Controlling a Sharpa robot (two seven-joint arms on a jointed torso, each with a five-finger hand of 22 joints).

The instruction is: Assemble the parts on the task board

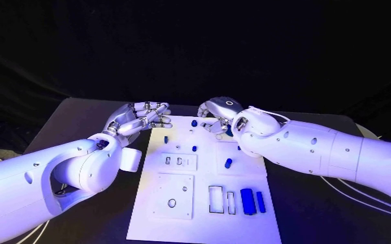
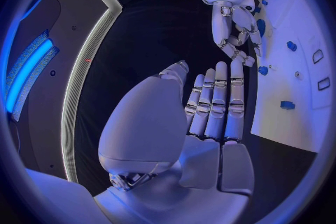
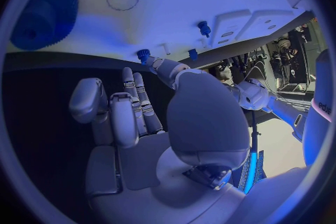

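Black table (image 1: 73,114) carries the task board (image 1: 204,221), white, lying flat in the middle between my two arms.

Progress, as I judge it: early to middle. Several small blue parts already stand as pegs near the far end of the board: one at the far edge (image 1: 194,123), one on the left side (image 1: 166,139). Another blue part (image 1: 229,163) lies loose mid-board. At the near end, two long blue parts (image 1: 247,201) sit side by side on the right, beside two rectangular slots (image 1: 216,199) that look unfilled. An oval hole (image 1: 172,203) in the near-left panel and the small slots (image 1: 179,161) in the mid-left panel also look open. So most seats remain to fill.

Left hand (image 1: 140,117) hovers at the board's far-left corner, fingers straight and together, palm bare in the left wrist view; released, holding nothing.

Right hand (image 1: 220,114) is at the far edge, fingers curled down close to a peg (image 3: 143,55). I cannot tell whether it grips it or only touches.
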